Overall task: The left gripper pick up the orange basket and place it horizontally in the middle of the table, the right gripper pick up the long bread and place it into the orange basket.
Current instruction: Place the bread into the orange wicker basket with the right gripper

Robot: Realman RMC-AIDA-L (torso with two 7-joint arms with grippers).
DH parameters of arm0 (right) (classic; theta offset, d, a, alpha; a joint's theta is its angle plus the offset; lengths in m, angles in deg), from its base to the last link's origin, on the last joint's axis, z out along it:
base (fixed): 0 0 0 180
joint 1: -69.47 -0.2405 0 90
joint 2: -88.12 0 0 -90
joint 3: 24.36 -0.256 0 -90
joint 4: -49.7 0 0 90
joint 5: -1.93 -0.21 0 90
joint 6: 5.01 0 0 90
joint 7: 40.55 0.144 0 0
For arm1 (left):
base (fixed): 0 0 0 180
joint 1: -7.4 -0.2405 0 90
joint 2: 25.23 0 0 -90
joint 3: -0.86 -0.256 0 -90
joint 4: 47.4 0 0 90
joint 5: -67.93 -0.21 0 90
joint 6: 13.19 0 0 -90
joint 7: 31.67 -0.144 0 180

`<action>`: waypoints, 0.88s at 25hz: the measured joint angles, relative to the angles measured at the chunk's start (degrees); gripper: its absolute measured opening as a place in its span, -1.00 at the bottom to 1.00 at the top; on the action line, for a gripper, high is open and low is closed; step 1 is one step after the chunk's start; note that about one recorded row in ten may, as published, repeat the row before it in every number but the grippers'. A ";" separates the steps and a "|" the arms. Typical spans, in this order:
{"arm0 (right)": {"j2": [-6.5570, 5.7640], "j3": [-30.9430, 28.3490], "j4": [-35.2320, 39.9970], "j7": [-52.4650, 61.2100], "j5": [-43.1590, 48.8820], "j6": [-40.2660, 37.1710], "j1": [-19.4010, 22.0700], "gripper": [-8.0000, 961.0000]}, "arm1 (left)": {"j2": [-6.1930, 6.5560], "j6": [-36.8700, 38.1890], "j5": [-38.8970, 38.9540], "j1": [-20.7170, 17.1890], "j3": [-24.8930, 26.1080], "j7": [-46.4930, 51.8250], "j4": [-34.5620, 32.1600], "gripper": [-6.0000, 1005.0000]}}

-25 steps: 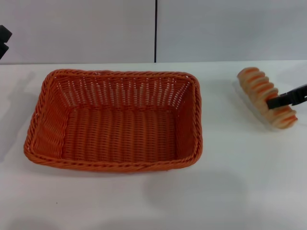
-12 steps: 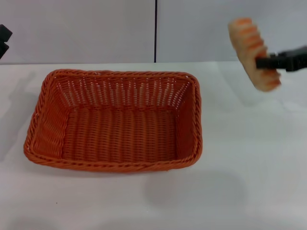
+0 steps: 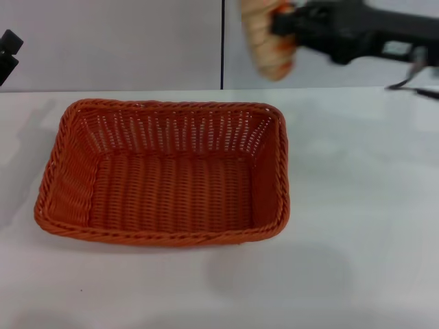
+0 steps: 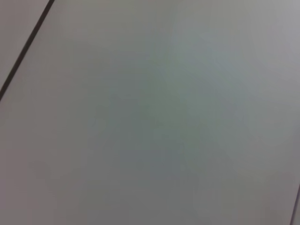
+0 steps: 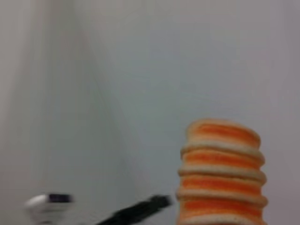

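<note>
The orange basket (image 3: 164, 175) lies lengthwise on the white table (image 3: 357, 205), left of centre, with nothing inside it. My right gripper (image 3: 278, 27) is shut on the long bread (image 3: 260, 38) and holds it high in the air. The loaf hangs above and behind the basket's far right corner. In the right wrist view the long bread (image 5: 220, 173) shows its orange-striped ridged top. A black part of my left gripper (image 3: 7, 51) shows at the far left edge, apart from the basket.
A grey wall with a dark vertical seam (image 3: 222, 41) runs behind the table. Bare tabletop spreads to the right of the basket and in front of it. The left wrist view shows only a plain grey surface.
My right gripper has lifted the long bread off the table at the right and carried it up and leftward, to above the basket's far right corner. The basket and left arm have not moved.
</note>
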 joint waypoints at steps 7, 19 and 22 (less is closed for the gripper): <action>0.56 9.30 -12.45 -7.97 -4.15 2.13 -6.22 -0.57 | -0.09 -0.23 -0.14 0.91 0.00 -0.04 0.02 0.63; 0.39 10.95 -11.83 0.03 0.66 6.12 -5.38 -0.58 | -0.05 -0.88 -0.02 1.23 0.09 -0.01 0.02 0.63; 0.41 10.99 -12.13 0.00 0.68 5.85 -5.00 -0.44 | -0.04 -0.89 -0.01 1.37 0.09 0.00 0.02 0.63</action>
